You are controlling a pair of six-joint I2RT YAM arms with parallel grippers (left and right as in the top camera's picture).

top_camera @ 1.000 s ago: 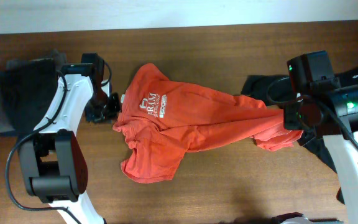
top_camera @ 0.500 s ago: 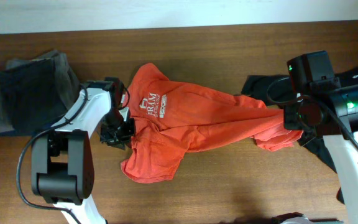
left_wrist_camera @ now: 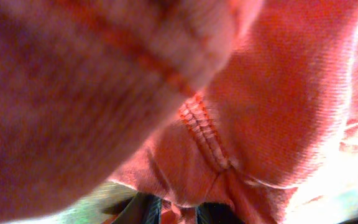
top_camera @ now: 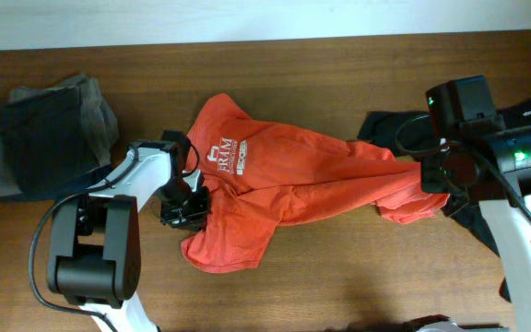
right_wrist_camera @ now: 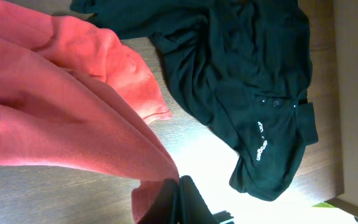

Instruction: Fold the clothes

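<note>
An orange-red T-shirt (top_camera: 284,175) with white lettering lies stretched across the middle of the wooden table. My left gripper (top_camera: 184,210) sits at its left edge above the lower sleeve. In the left wrist view the red fabric (left_wrist_camera: 278,93) fills the frame and a fold of it lies between the part-open dark fingers (left_wrist_camera: 148,213). My right gripper (top_camera: 434,175) is shut on the shirt's right end, pulling it taut; its closed fingers (right_wrist_camera: 188,196) grip the red cloth (right_wrist_camera: 61,124). A black shirt (right_wrist_camera: 247,81) with small white marks lies crumpled beside it.
A pile of dark grey clothes (top_camera: 44,138) lies at the table's left end. The black shirt (top_camera: 381,129) spreads under and behind the right arm. A pale wall strip (top_camera: 247,18) runs along the table's far edge.
My left gripper has moved toward the front and a little right along the shirt's left edge. The right arm has stayed still.
</note>
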